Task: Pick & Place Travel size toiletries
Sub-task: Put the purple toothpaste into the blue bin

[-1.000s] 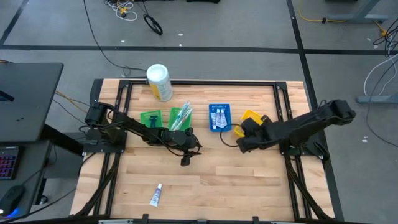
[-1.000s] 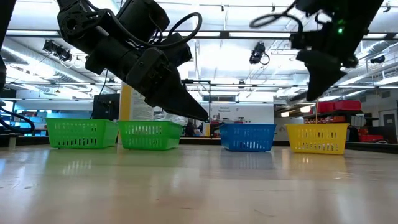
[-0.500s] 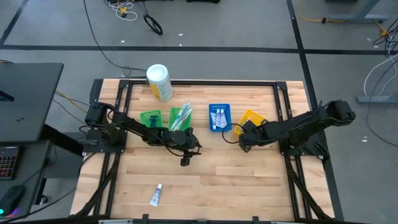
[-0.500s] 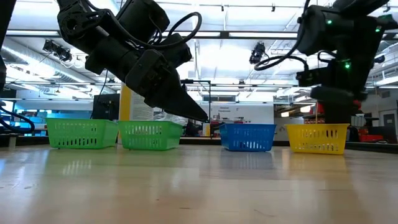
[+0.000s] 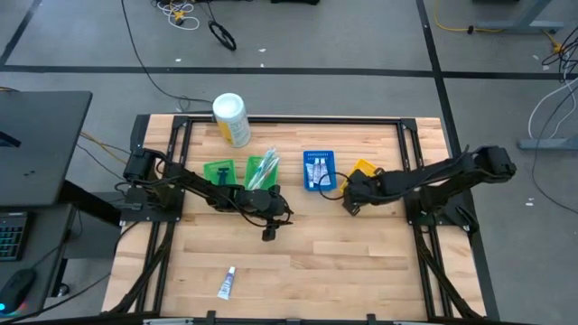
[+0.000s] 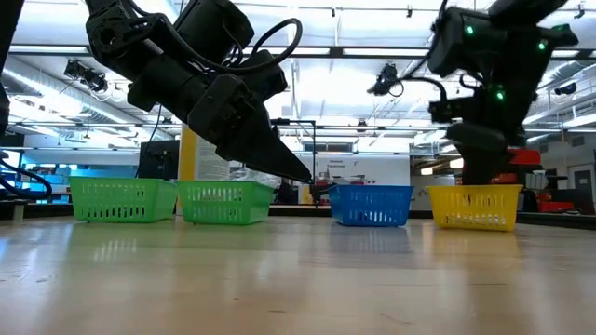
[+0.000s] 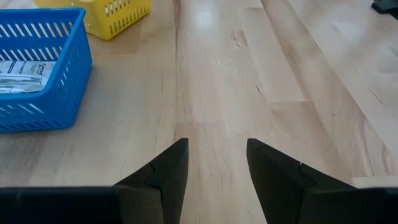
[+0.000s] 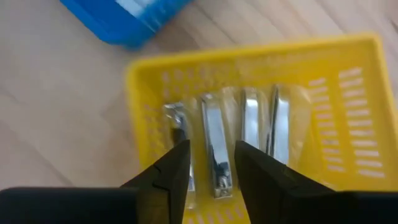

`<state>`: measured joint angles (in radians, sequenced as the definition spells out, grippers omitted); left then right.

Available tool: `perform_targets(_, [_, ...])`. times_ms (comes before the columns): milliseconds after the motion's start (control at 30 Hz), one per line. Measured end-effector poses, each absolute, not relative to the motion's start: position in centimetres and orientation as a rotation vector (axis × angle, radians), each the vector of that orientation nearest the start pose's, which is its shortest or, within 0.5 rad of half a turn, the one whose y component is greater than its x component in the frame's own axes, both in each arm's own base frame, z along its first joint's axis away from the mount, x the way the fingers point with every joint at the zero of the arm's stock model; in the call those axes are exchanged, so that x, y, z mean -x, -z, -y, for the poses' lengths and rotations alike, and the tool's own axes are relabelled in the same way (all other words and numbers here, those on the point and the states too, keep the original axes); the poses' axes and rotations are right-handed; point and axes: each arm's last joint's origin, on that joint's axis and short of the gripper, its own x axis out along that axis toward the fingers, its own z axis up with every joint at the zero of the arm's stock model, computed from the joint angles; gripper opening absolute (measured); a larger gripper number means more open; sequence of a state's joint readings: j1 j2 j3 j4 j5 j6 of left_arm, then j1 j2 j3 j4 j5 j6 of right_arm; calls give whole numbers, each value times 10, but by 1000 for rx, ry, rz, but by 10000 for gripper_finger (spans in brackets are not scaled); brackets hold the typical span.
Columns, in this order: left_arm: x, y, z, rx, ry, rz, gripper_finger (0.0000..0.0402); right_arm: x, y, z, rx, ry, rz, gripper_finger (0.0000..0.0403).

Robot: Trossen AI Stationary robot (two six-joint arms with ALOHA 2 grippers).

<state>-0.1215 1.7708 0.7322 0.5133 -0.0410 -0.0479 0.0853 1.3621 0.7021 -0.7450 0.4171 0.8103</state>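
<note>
Now your right gripper (image 8: 208, 163) has swung over the yellow bin (image 8: 348, 106), fingers parted and empty above the silvery pieces (image 8: 214, 146) inside; your left gripper (image 7: 214, 165) stays open, holding nothing.

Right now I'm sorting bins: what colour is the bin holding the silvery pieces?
Yellow bin, clearest in the right wrist view.

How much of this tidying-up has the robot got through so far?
Most looks done: toothbrushes fill a green bin, white tubes lie in the blue bin, and silvery clippers lie in the yellow bin. The right gripper is over that bin, open, nothing between its fingers. The left gripper hovers open and empty. Left: one white tube near the table's front edge.
</note>
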Motion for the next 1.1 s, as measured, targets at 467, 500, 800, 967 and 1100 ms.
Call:
perform_targets(467, [-345, -149, 44, 116, 25, -672, 170, -257, -222, -9, -83, 636, -872, 137])
perform_targets(500, [-347, -151, 46, 112, 25, -706, 170, -261, -225, -8, -56, 605, -837, 137])
perform_targets(800, [-360, -191, 69, 167, -43, -876, 170, -277, -236, -13, 43, 342, -740, 137])
perform_targets(967, [-351, -209, 86, 258, -177, -1033, 171, -277, -235, -13, 102, 321, -753, 137])
perform_targets(1100, [-335, -219, 108, 346, -283, -1157, 171, -277, -236, -13, 144, 304, -755, 137])
